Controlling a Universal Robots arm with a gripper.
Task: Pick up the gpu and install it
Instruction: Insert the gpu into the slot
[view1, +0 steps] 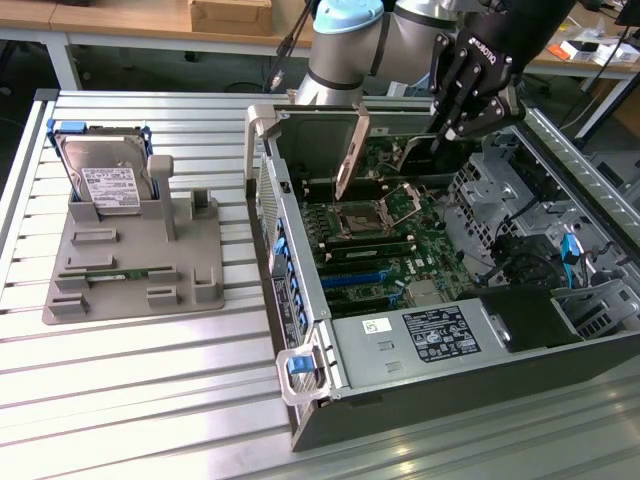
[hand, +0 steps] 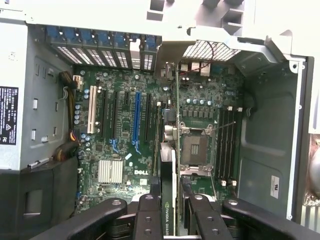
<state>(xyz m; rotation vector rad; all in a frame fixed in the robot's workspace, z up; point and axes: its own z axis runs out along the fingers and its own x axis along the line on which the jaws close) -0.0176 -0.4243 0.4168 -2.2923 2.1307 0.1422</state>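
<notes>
Black gpu (view1: 352, 150) is hanging edge-down above the motherboard (view1: 390, 250), with the gripper (view1: 445, 135) clamping it between its fingers (hand: 149, 210). In the exterior view, walls of the open case (view1: 268, 220) are standing at nine and twelve o'clock of the card, and its silver bracket is tilting near them. A ribbed metal table (view1: 150, 400) is carrying the case. At nine o'clock, well apart, a grey fixture (view1: 190, 260) is holding the hard drive (view1: 108, 180).

White "DELL" lettering stands on the motherboard (hand: 125, 145), just beside its silver heatsink (hand: 110, 171). The gpu (hand: 168, 214) carries "NVIDIA" and letters beginning "QUAD" on its edge. The gripper (view1: 440, 135) body reads "ROBOTIQ". Print on the power supply label (view1: 440, 333) and the hard drive label (view1: 110, 187) is too small to read.
</notes>
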